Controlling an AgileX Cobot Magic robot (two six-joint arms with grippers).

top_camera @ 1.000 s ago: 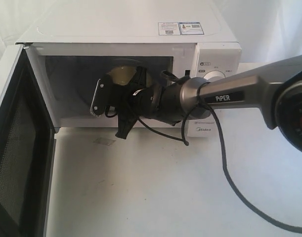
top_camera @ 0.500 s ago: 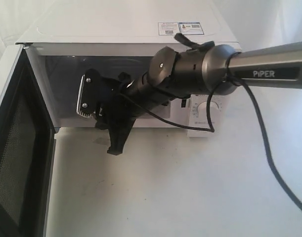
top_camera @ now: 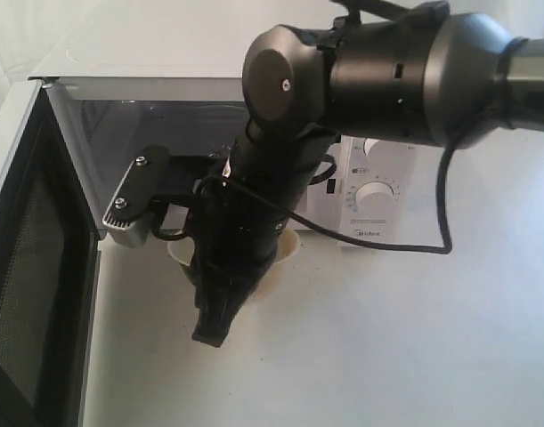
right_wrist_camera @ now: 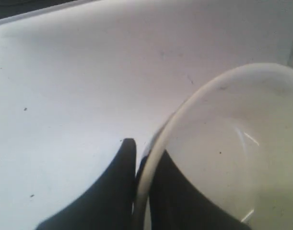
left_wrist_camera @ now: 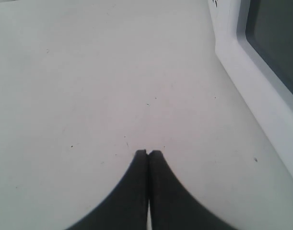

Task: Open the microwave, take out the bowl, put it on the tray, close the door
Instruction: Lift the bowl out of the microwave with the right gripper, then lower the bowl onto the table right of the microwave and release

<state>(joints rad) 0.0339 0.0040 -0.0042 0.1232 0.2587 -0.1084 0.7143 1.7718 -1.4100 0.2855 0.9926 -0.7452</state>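
Note:
The white microwave (top_camera: 165, 44) stands at the back with its door (top_camera: 27, 267) swung wide open on the left. My right gripper (top_camera: 216, 322) points down over the table in front of the cavity and is shut on the rim of the cream bowl (top_camera: 288, 252). In the right wrist view one of its fingers sits inside the bowl (right_wrist_camera: 232, 158) and the other outside, with my right gripper (right_wrist_camera: 145, 149) pinching the rim. My left gripper (left_wrist_camera: 147, 153) is shut and empty over the white table, beside the door (left_wrist_camera: 261, 91). The tray is out of view.
The right arm's large dark wrist (top_camera: 378, 71) hides much of the microwave's front. The knob panel (top_camera: 377, 194) shows below it. A black cable (top_camera: 445, 213) loops down from the arm. White tabletop (top_camera: 387, 356) spreads in front.
My right gripper closed on the bowl's rim inside the cavity, then drew back out and up over the table in front, bringing the bowl with it. The arm's wrist rose towards the camera.

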